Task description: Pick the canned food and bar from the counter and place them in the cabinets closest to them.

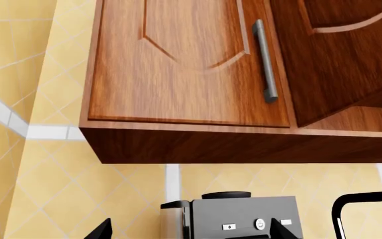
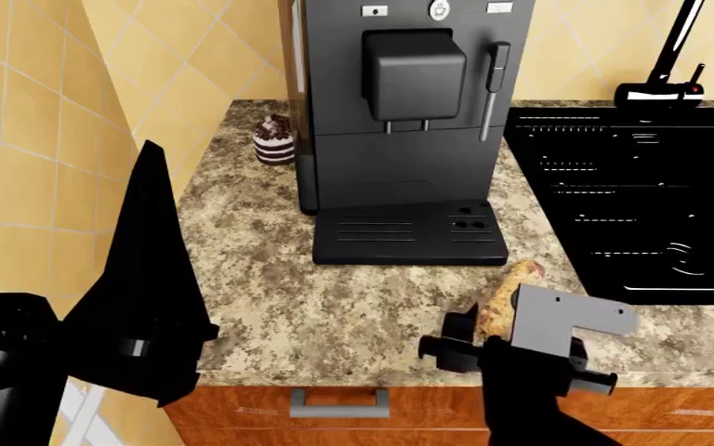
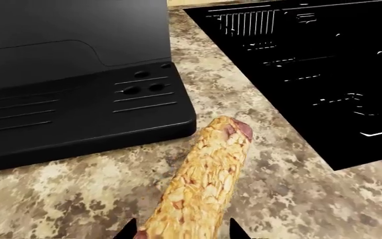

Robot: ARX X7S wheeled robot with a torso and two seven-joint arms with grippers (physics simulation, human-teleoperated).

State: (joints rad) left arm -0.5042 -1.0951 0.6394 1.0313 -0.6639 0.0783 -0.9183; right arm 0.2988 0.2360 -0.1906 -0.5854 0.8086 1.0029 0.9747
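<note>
Right hand (image 3: 183, 232) low over the tabletop (image 2: 370, 307), in front of the coffee machine (image 2: 394, 121) and off its right corner. Open, one finger on each side of the bar (image 3: 204, 179), neither visibly pressing. Straddles only the near end of the bar; far end points past the right front corner of the machine's drip tray (image 3: 78, 114).

Likely trouble: closing this close to one end, so the long free part droops or swings on the lift. Could also squirt out of the pinch, given the rounded, grainy sides. Could roll or get nudged right of the machine, toward the black sink (image 2: 630, 204), if one finger lands first. Could clip the tray if pushed forward.

Left hand (image 1: 191, 232) also spread wide and empty, raised in front of the machine and to its left, facing the closed wall cabinet (image 1: 177, 64). No can in sight in any view, so no telling where it is from here.
</note>
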